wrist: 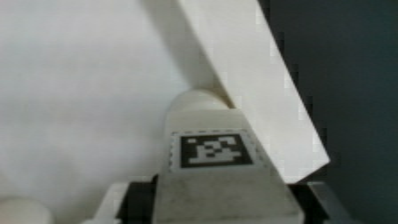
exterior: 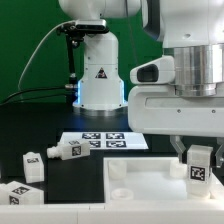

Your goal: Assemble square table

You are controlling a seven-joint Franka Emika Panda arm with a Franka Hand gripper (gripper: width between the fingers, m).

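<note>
The square table's top (exterior: pixel 140 192) is a large white slab with a raised rim, lying at the front of the exterior view. A round socket (exterior: pixel 119 171) shows near its far corner. My gripper (exterior: pixel 200 172) hangs over the slab's right part, shut on a white leg (exterior: pixel 201 163) with a black-and-white tag. In the wrist view that leg (wrist: pixel 215 150) stands between the two dark fingers (wrist: pixel 128 205) of the gripper (wrist: pixel 217 206), over the slab (wrist: pixel 89 90) and close to its raised rim (wrist: pixel 249 70). Whether the leg touches the slab is hidden.
Three loose white tagged legs lie on the black table at the exterior view's left (exterior: pixel 62 151) (exterior: pixel 33 166) (exterior: pixel 14 193). The marker board (exterior: pixel 103 141) lies behind the slab. The arm's white base (exterior: pixel 100 75) stands at the back, before a green backdrop.
</note>
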